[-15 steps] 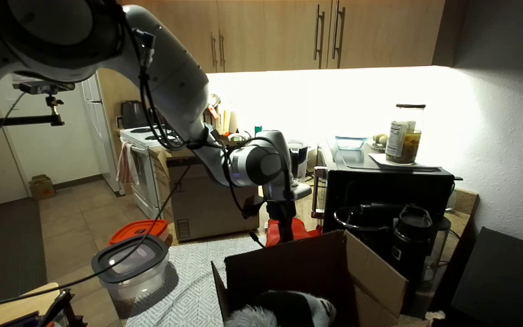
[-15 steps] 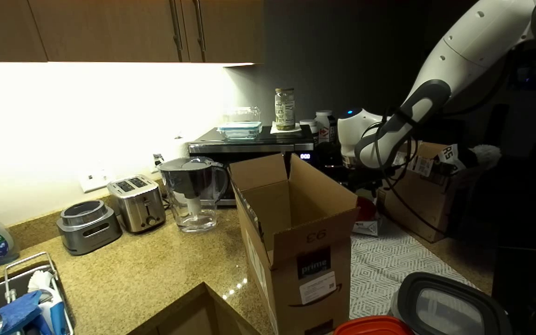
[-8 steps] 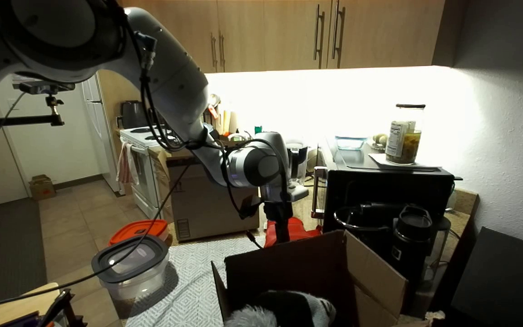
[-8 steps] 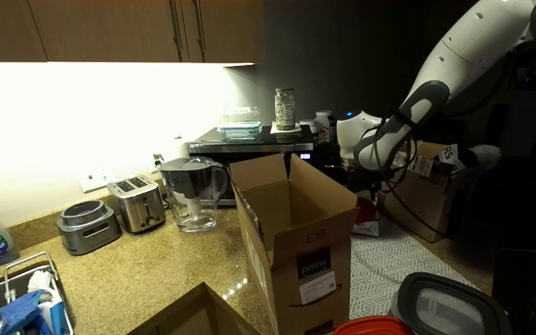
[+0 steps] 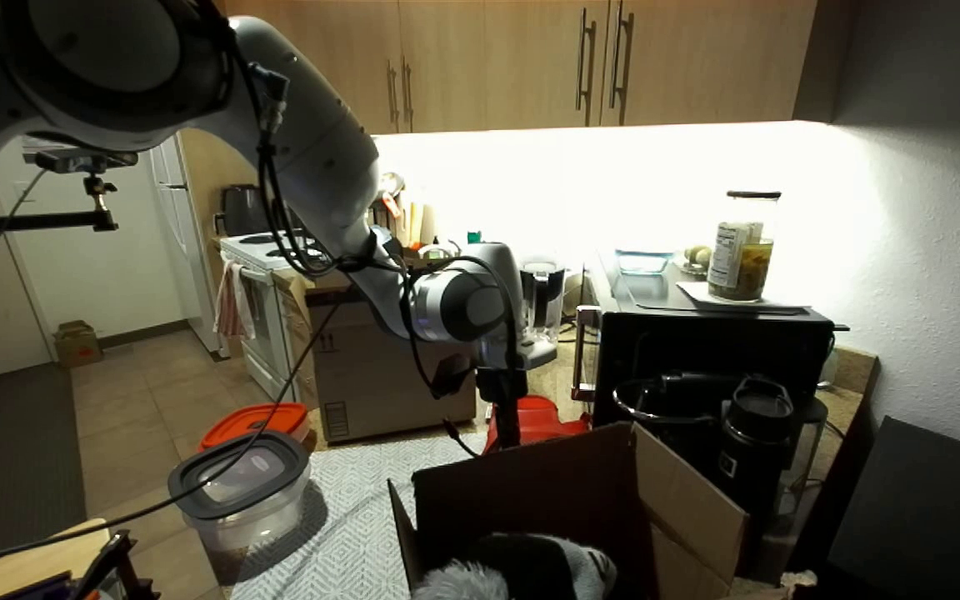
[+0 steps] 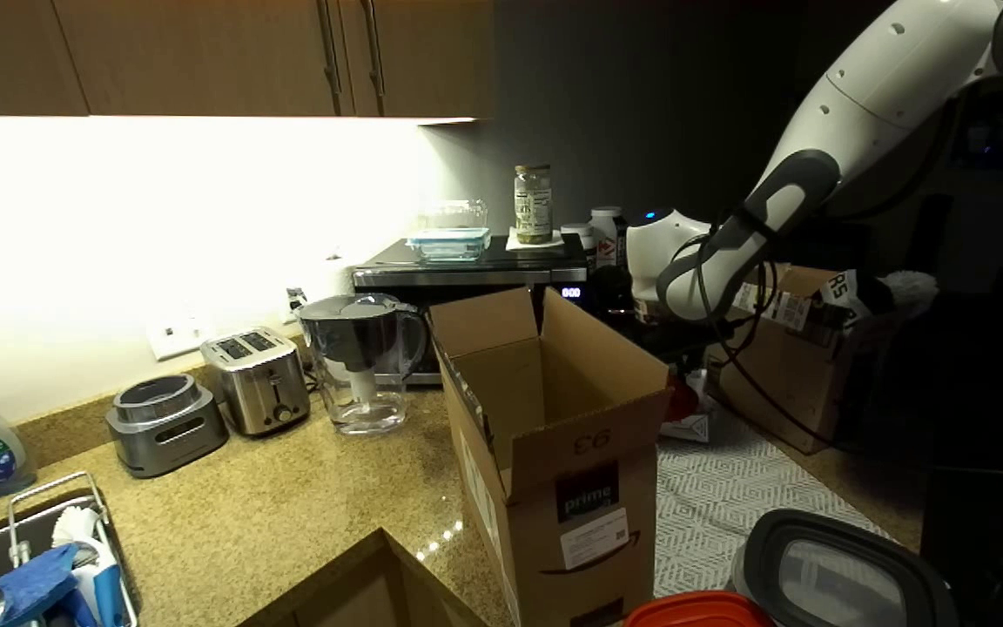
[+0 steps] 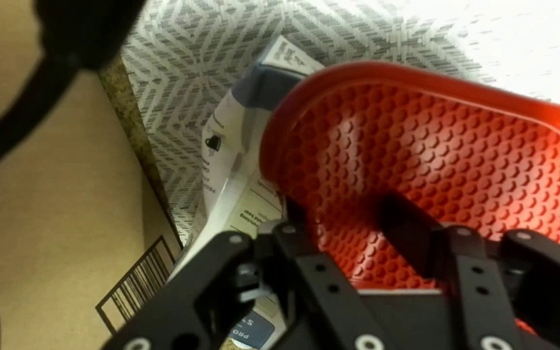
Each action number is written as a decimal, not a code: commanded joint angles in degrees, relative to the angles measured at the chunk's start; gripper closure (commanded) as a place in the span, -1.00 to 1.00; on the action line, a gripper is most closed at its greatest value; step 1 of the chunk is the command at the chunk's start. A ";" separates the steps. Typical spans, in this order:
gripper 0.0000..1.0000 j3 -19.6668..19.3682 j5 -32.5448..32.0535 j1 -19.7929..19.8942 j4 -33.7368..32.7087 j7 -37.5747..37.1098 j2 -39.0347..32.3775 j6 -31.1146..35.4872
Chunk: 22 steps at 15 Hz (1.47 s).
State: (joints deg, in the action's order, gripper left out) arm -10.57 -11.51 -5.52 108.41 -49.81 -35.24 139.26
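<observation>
In the wrist view, the pincer (image 7: 342, 210) stands partly apart, one finger at the edge of a bumpy red item (image 7: 435, 160), the other over its inside; contact is unclear. The item overlaps a white printed package (image 7: 255, 199) on a patterned mat (image 7: 178, 82). In an exterior view, it lies beyond an open carton (image 5: 522, 475), the pincer pointing down. In an exterior view, it shows past a tall cardboard box (image 6: 584, 522) on the granite bench (image 6: 336, 496).
</observation>
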 commanded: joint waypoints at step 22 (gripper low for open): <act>0.94 -0.91 0.14 -2.06 -9.46 -8.43 3.90 -1.09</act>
State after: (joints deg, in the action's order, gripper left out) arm -10.53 -11.35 -6.89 99.48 -54.36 -31.88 135.67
